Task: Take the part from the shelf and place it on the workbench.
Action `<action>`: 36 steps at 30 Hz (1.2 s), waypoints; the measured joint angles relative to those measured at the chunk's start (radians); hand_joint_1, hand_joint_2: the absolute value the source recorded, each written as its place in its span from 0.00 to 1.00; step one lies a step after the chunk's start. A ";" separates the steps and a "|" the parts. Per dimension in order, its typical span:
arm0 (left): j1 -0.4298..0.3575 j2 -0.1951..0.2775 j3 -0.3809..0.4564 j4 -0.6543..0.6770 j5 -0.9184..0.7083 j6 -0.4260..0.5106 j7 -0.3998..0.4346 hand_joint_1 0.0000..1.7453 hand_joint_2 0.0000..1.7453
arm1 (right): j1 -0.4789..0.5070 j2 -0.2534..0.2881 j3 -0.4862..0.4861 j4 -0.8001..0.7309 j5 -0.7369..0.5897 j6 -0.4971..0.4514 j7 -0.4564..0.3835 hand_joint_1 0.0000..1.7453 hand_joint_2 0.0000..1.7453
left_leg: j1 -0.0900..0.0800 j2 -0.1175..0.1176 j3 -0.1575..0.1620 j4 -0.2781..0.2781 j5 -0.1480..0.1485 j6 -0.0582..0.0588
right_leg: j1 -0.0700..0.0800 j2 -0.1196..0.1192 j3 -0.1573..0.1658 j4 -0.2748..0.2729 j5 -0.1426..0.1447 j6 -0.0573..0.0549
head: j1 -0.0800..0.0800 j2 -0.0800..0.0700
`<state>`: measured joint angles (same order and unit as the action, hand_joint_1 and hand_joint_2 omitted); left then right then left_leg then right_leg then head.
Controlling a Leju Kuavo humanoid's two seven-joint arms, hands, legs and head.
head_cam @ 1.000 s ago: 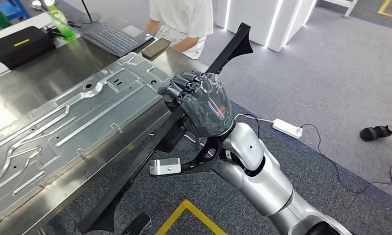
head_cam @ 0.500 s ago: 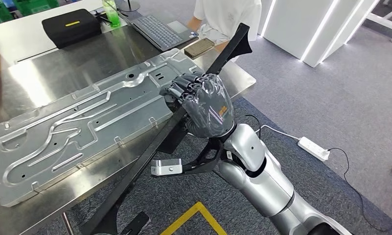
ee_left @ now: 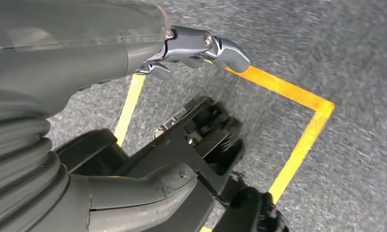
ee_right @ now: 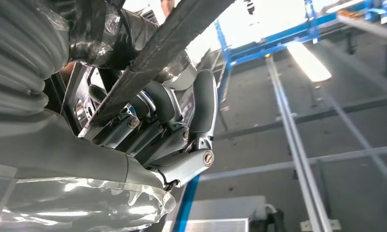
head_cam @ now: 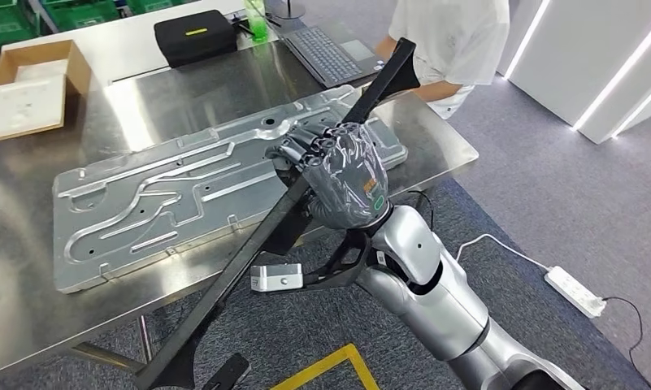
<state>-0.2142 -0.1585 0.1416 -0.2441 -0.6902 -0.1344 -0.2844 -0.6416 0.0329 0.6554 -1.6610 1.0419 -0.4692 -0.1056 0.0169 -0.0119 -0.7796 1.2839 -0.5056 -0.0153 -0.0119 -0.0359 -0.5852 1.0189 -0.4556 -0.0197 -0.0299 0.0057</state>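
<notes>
Right now our right hand (head_cam: 338, 175) has its fingers wrapped around a long black bar (head_cam: 249, 244), gripping it near the middle; our right wrist view shows the fingers (ee_right: 172, 121) curled around the bar (ee_right: 152, 48). One end of the bar rises past the hand toward a person in a white shirt (head_cam: 456, 36), the other end slopes down below the hand toward the carpet. Just beyond the fingers, a big stamped metal panel (head_cam: 167, 203) lies flat on a steel workbench (head_cam: 29, 301), and the bar hangs over its near edge without clearly touching it. Farther out from the hand, on the bench, we see a laptop (head_cam: 330, 53), a black case (head_cam: 193, 36) and an open cardboard box (head_cam: 29, 85). Off to the hand's right, a white power strip (head_cam: 576, 291) lies on the grey carpet. Our left hand (ee_left: 133, 53) hangs over the carpet and a yellow floor line (ee_left: 302, 111); its fingers (ee_left: 206, 46) are open, with nothing in them.
</notes>
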 joint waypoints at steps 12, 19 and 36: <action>-0.002 -0.001 0.000 0.000 0.001 0.009 -0.010 0.00 1.00 | 0.007 -0.005 -0.025 0.006 -0.004 -0.016 0.004 1.00 1.00 | -0.005 0.010 0.132 -0.252 0.100 0.049 | -0.005 0.009 -0.044 0.143 -0.109 0.050 | 0.002 0.000; -0.002 -0.002 0.000 0.000 0.000 0.011 -0.010 0.00 1.00 | 0.026 -0.018 -0.043 0.013 -0.011 -0.022 0.004 1.00 1.00 | -0.013 -0.083 0.132 -0.246 0.099 0.052 | -0.001 0.080 -0.064 0.100 -0.019 0.025 | 0.002 0.000; 0.004 0.001 0.000 0.000 0.001 0.021 -0.010 0.00 1.00 | 0.039 -0.022 -0.079 0.026 -0.030 -0.039 0.007 1.00 1.00 | -0.002 0.033 0.136 -0.239 0.089 0.005 | 0.007 -0.049 -0.008 0.022 -0.016 0.021 | 0.000 0.000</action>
<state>-0.2105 -0.1574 0.1419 -0.2443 -0.6888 -0.1136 -0.2939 -0.6023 0.0113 0.5761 -1.6349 1.0115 -0.5083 -0.0987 0.0152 0.0215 -0.6431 1.0446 -0.4169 -0.0105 -0.0045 -0.0845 -0.5932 1.0405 -0.4720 0.0015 -0.0296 0.0057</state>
